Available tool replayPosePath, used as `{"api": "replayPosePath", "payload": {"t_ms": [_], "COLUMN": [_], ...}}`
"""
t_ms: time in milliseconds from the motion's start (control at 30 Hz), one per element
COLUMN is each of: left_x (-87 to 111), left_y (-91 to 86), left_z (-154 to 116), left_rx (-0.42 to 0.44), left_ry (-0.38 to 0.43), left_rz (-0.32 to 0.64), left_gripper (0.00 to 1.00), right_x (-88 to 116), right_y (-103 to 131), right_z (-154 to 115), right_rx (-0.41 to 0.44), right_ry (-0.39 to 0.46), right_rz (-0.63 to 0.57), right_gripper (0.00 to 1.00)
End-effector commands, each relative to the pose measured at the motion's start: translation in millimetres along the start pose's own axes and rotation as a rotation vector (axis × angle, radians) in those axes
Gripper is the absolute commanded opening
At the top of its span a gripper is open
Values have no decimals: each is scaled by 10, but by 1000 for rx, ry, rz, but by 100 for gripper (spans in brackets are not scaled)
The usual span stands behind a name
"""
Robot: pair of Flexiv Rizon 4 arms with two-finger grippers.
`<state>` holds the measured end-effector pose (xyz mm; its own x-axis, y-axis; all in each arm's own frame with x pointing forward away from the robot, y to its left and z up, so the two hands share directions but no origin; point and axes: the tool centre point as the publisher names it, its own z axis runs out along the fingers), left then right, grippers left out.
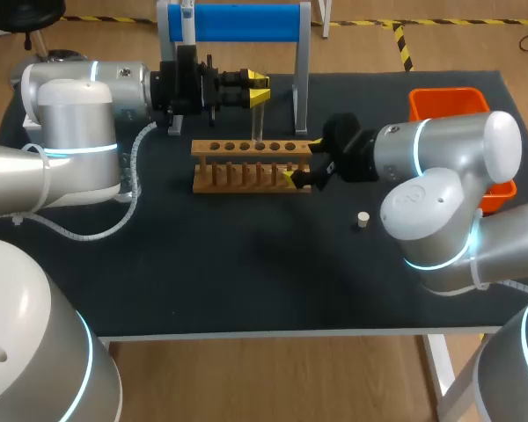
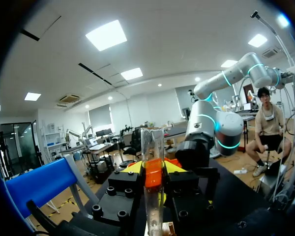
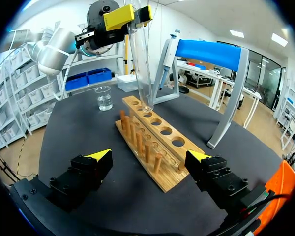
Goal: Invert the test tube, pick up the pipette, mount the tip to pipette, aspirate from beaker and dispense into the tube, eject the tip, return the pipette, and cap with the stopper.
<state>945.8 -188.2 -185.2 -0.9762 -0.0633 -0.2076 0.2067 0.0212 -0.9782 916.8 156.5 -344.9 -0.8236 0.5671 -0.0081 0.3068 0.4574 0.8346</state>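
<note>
One test tube [image 1: 258, 123], pinched upright by the left gripper [image 1: 255, 88] over one wooden rack [image 1: 246, 167]. Right gripper [image 1: 301, 171] spread at the rack's end. One stopper [image 1: 363, 220] toward the right edge of the table [image 1: 202, 281]. One beaker [image 3: 103, 97].

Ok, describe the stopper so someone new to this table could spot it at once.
Start at the wooden test tube rack in the middle of the black table. Nearer the camera and to its right, beside the right arm, sits the stopper: a small cream plug, alone on the bare mat.
</note>
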Motion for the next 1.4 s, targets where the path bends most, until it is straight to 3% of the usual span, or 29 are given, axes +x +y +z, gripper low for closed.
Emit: {"api": "replayPosePath", "payload": {"t_ms": [33,600,1033,1400], "left_x": [-14,-14,-175,-224], "left_y": [-1,-1,-6,92], "left_z": [5,5,10,102], "left_rx": [-2,-2,-22,-14], "left_ry": [3,3,-110,-132], "left_rz": [-2,-2,-103,-136], "left_gripper": [0,0,0,0], "right_x": [-4,-4,-4,-4], "right_y": [-4,-4,-4,-4], "right_z": [-7,-7,-7,-7], "right_rx": [0,0,0,0], "right_ry": [1,1,1,1], "right_rz": [0,0,0,0], "right_gripper": [100,100,100,100]}}
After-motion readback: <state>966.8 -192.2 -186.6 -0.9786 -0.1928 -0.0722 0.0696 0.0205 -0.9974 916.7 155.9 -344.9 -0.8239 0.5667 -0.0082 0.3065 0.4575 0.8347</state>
